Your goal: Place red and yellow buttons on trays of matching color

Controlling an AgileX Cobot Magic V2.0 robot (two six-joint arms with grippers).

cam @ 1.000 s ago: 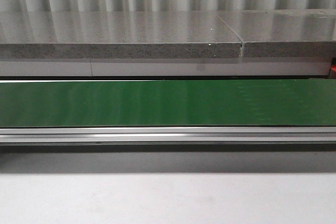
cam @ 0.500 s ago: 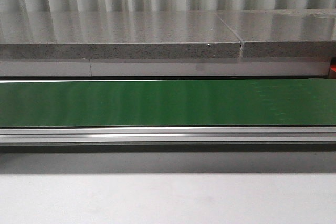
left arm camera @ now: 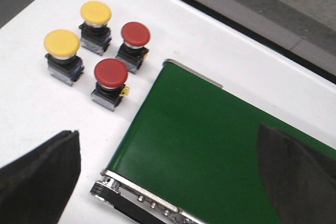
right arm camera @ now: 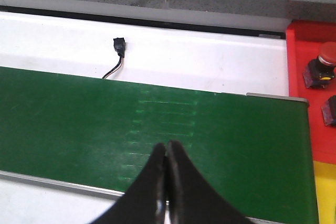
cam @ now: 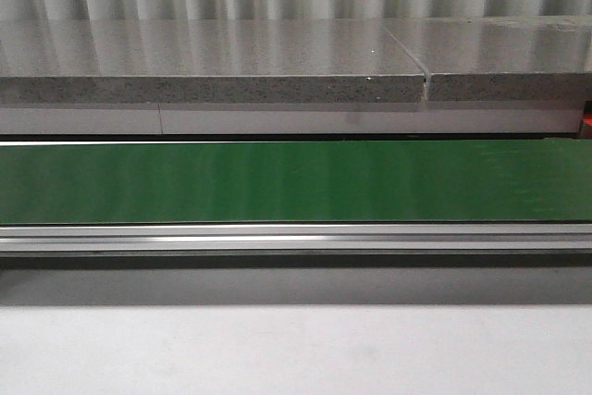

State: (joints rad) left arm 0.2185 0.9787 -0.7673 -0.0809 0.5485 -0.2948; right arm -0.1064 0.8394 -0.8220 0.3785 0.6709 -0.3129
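Four push buttons stand upright in a tight cluster on the white desk (left arm camera: 31, 103), near the end of the green belt (left arm camera: 210, 145): two yellow buttons (left arm camera: 62, 43) (left arm camera: 95, 12) and two red buttons (left arm camera: 111, 72) (left arm camera: 136, 33), each a domed cap on a dark square base. By the belt's other end, a red tray (right arm camera: 310, 51) holds another red-capped button (right arm camera: 320, 65), with a yellow tray (right arm camera: 325, 192) adjoining it.

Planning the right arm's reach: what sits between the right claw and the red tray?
Only bare green belt between the right claw and the red tray, in the right wrist view.
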